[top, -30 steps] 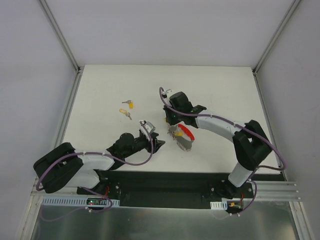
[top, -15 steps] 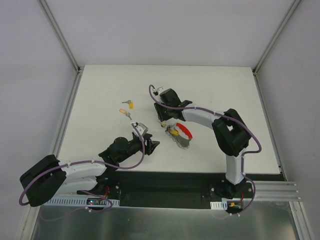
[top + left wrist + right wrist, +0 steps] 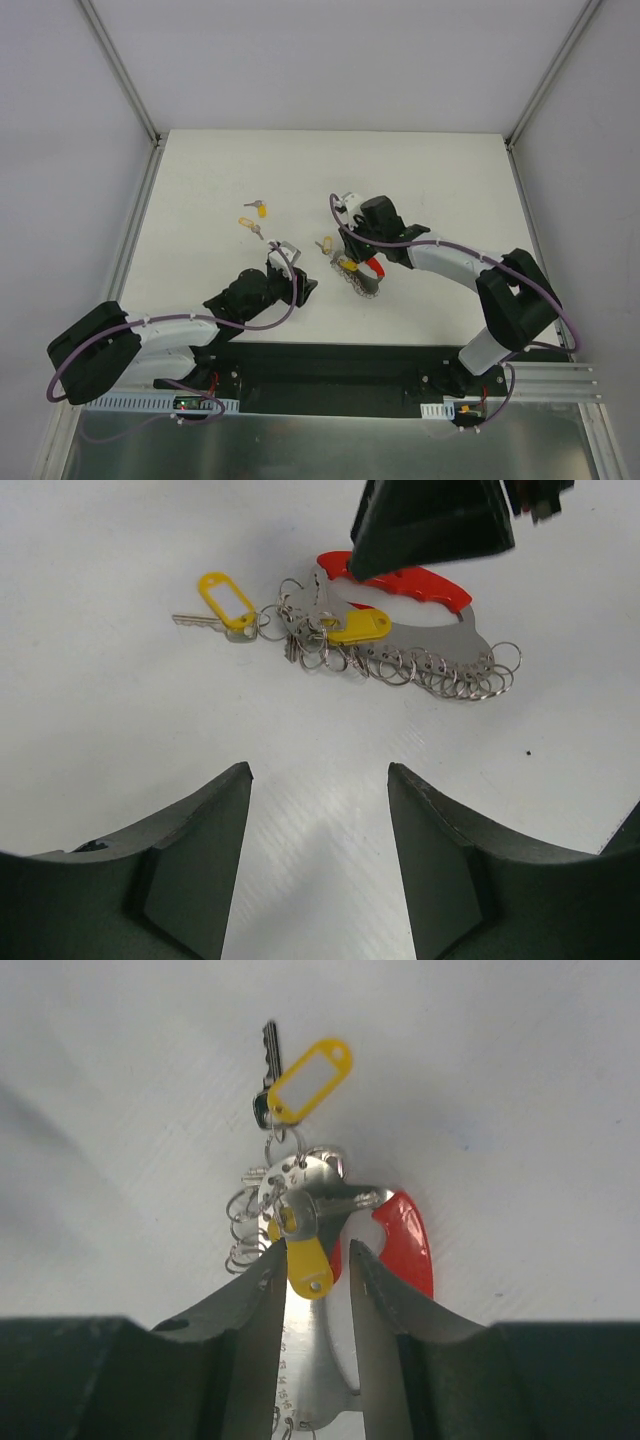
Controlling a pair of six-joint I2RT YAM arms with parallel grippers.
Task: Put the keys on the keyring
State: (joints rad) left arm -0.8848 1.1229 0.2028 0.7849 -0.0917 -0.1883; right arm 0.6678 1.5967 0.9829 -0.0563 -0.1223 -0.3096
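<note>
The keyring (image 3: 366, 276) lies mid-table: a red curved grip (image 3: 420, 580) on a grey plate (image 3: 445, 645) strung with several small rings. One yellow-tagged key (image 3: 225, 600) hangs from a ring and lies to its left, above it in the right wrist view (image 3: 305, 1080). A second yellow tag (image 3: 308, 1265) lies on the plate. Two loose yellow-headed keys (image 3: 260, 209) (image 3: 250, 225) lie further left. My right gripper (image 3: 318, 1247) hovers over the keyring, fingers narrowly apart either side of the second tag, not clamped. My left gripper (image 3: 318, 780) is open and empty, short of the keyring.
The right gripper's black body (image 3: 430, 520) hangs over the keyring's far side in the left wrist view. The white table (image 3: 450, 180) has metal frame posts at its back corners. The black base rail (image 3: 330, 365) runs along the near edge.
My right gripper swung left, then came back right over the keyring. A yellow-tagged key now lies just left of the keyring. My left arm shifted slightly.
</note>
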